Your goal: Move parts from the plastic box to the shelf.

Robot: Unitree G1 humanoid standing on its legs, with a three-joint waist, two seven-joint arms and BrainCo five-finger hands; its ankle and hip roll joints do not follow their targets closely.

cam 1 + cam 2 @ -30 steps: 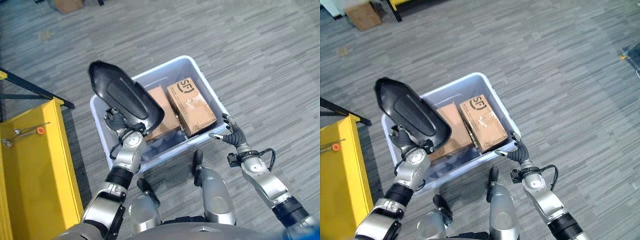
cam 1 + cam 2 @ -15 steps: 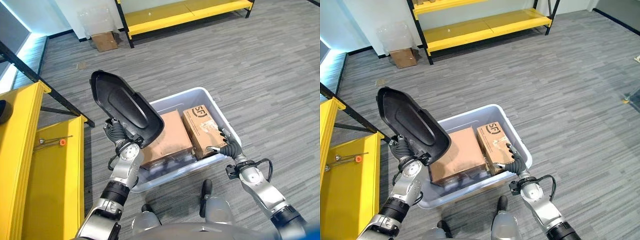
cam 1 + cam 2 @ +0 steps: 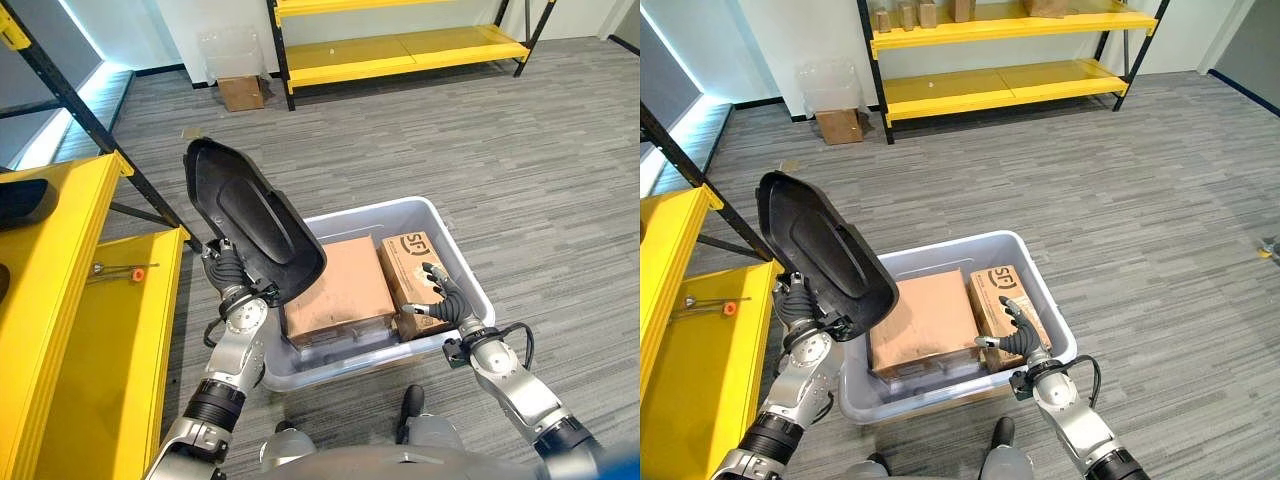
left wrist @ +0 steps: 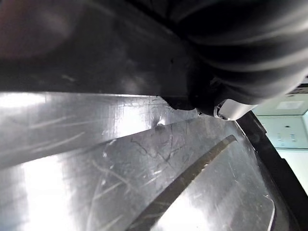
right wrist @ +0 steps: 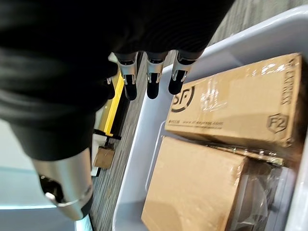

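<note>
A black molded part (image 3: 250, 225) is up in the air, clamped at its lower edge by the left robot hand (image 3: 228, 275), tilted above the left side of the plastic box (image 3: 455, 262). That pale box sits on the grey floor (image 3: 500, 140) with two cardboard boxes side by side inside: a plain one (image 3: 335, 285) and a printed one (image 3: 412, 268). The right robot hand (image 3: 440, 302) hovers over the printed one, fingers spread and loose, holding nothing. The yellow shelf (image 3: 60, 330) stands just left.
</note>
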